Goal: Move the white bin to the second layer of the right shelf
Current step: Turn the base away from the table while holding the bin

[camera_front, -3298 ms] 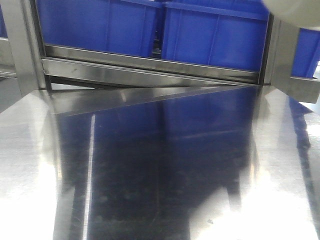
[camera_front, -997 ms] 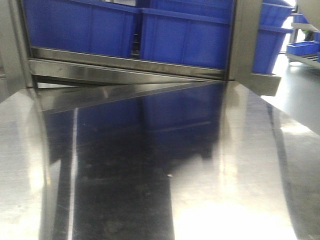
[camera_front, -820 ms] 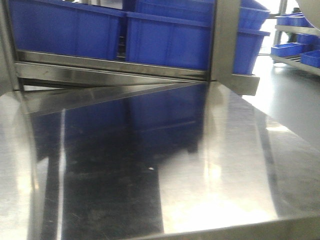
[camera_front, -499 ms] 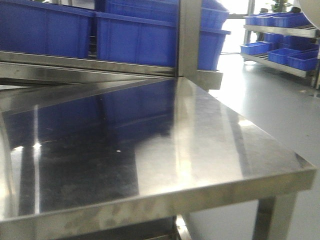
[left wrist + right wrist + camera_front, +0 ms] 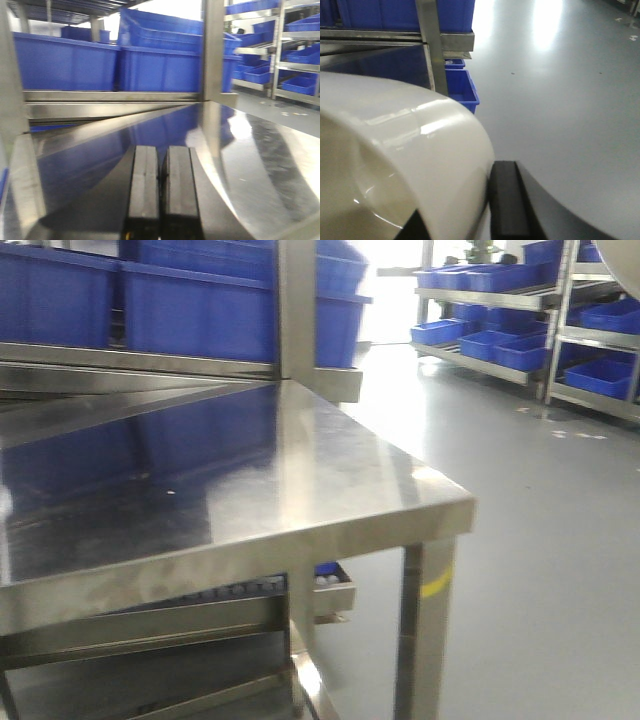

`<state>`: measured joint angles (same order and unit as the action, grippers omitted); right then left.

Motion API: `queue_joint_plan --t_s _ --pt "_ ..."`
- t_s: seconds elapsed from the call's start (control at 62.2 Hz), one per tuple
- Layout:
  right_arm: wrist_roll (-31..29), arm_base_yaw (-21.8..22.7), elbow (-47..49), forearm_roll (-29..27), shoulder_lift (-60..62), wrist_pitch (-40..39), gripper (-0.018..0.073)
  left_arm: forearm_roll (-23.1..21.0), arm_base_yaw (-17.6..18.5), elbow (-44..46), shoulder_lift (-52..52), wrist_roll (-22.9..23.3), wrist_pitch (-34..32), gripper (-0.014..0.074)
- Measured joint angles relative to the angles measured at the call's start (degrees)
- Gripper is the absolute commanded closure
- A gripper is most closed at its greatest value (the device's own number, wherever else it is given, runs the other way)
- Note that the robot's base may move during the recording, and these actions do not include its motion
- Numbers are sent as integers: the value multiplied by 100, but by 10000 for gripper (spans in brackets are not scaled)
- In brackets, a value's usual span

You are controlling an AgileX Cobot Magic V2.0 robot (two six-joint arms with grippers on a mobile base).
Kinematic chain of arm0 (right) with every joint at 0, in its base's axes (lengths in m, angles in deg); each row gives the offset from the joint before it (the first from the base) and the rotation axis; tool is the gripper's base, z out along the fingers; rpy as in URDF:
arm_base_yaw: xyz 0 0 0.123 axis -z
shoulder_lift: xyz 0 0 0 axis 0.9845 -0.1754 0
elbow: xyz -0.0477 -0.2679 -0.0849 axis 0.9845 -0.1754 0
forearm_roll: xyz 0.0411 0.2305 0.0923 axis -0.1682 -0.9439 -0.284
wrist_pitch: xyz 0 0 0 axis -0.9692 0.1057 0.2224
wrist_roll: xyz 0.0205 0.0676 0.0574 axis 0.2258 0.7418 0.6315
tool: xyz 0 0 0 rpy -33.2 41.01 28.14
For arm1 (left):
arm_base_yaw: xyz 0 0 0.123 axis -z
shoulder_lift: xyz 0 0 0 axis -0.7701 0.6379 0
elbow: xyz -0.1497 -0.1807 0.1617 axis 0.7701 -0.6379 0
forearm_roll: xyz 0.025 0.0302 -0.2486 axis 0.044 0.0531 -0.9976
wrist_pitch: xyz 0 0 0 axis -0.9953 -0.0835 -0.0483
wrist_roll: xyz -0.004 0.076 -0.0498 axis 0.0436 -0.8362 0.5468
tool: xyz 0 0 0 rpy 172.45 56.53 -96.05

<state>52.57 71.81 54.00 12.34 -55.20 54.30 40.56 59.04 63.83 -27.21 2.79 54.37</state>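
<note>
The white bin [image 5: 405, 150] fills the lower left of the right wrist view, glossy and cream-white, with its rim curving towards me. My right gripper [image 5: 460, 210] is shut on the bin's wall: one black finger [image 5: 506, 200] presses the outside and the other sits inside the tub. In the left wrist view my left gripper [image 5: 161, 150] is shut and holds nothing; it hovers low over the shiny steel tabletop [image 5: 250, 150]. I can pick out the right shelf second layer at the right of the front view.
The steel table [image 5: 330, 480] ends in a corner with a leg [image 5: 425, 630] at the right. Blue crates [image 5: 200, 310] stand on the rack behind it, and one blue crate [image 5: 460, 87] sits low beside a steel post. Racks of blue crates [image 5: 500, 340] line the far side of the grey floor [image 5: 540, 540].
The front view has swung to the right: the table's corner, its leg, the grey floor and the far racks have come into sight, and the crates behind the table slid left.
</note>
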Motion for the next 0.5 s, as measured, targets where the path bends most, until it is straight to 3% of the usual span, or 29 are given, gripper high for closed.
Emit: queue_joint_plan --t_s 0.499 --pt "0 0 0 0 0 0 508 0 0 0 0 0 0 512"
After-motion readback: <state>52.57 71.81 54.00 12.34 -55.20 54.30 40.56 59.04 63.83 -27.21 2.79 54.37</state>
